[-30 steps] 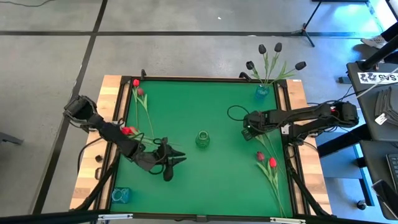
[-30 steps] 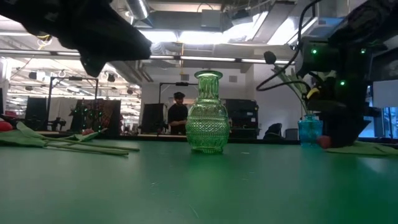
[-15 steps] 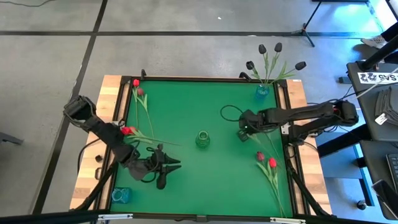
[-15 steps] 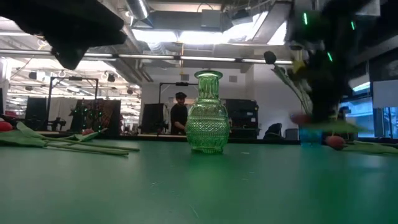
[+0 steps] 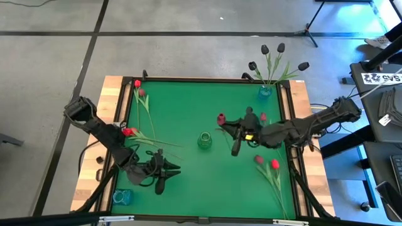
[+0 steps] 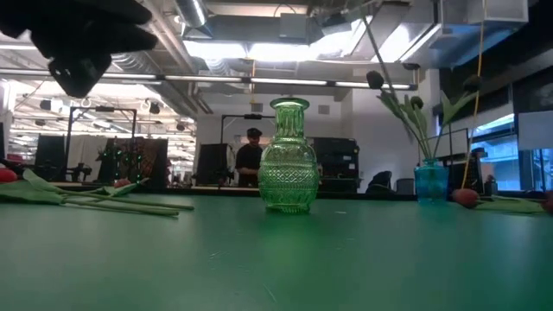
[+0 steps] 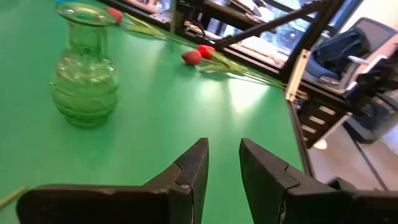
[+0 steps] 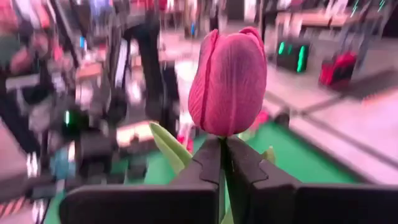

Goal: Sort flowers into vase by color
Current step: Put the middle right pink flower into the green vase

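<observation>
Gripping a pink-red tulip (image 8: 228, 82) just under the head, your right gripper (image 8: 222, 163) is clenched on the stem, up off the green table (image 5: 188, 107) and just right of the green vase (image 5: 204, 140). High view shows that head (image 5: 220, 118) leading toward the vase, apart from it.

Left gripper (image 7: 222, 163) hangs over the near-left part of the table, fingers parted with a narrow gap, nothing between them; you can see the green vase (image 7: 83, 66) well ahead of it.

Rest of the flowers:
- black tulips (image 5: 271, 56) standing in the blue vase (image 5: 264, 93) at the far-right corner
- red tulips (image 5: 134, 107) lying along the left side
- two more red ones (image 5: 270, 164) lying on the right, near side
- another blue vase (image 5: 122, 196) at the near-left corner, can't tell its contents
</observation>
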Controlling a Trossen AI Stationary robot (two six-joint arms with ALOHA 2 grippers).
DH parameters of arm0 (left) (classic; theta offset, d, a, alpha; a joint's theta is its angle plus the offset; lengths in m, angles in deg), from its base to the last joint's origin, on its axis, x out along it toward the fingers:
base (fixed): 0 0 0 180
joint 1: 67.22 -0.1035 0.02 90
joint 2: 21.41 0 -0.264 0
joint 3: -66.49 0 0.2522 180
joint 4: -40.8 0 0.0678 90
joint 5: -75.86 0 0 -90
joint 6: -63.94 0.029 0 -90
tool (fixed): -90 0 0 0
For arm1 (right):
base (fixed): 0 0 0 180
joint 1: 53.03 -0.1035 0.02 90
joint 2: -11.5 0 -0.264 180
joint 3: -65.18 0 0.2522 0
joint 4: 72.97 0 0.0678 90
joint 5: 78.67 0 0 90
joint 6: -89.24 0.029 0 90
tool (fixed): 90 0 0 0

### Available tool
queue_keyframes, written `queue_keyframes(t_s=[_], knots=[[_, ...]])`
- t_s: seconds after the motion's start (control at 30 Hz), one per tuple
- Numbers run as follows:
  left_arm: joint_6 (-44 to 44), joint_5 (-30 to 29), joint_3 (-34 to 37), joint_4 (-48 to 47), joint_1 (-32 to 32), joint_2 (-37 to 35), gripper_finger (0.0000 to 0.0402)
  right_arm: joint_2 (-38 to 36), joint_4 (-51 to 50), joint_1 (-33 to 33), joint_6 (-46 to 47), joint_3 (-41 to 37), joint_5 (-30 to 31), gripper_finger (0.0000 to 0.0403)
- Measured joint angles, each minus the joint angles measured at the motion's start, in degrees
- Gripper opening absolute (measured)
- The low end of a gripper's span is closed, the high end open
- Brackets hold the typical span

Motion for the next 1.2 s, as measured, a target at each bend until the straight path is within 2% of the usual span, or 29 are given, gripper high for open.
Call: queue_keyframes(t_s=[0.07,0.23,0.33,0.5,0.7,1.03,1.2], knots=[[0.0,0.0,0.0,0.9,0.8,0.0,0.0088,0.0,7.0,-0.6,-3.1,0.0,1.2,0.0009],[0.0,-2.7,0.0,1.7,1.4,0.0,0.0088,1.1,25.8,-0.8,-11.8,0.1,-1.4,0.0004],[0.3,-4.4,0.0,1.9,1.0,0.0,0.0088,3.4,28.8,0.9,-15.5,0.0,1.5,0.0005],[0.5,-4.5,0.0,1.8,1.1,0.0,0.0088,8.1,34.7,4.3,-14.8,-0.1,1.0,0.0005],[2.0,-4.5,0.0,1.8,1.7,0.0,0.0088,8.8,34.7,6.4,-15.6,-0.1,-0.8,0.0006],[3.6,-4.6,0.0,1.4,1.5,0.0,0.0088,11.3,25.9,6.3,-12.5,-0.1,-1.6,0.0014],[2.6,-4.6,0.0,1.6,1.5,0.0,0.0088,14.6,25.2,6.1,-11.2,-0.1,-2.9,0.0049]])
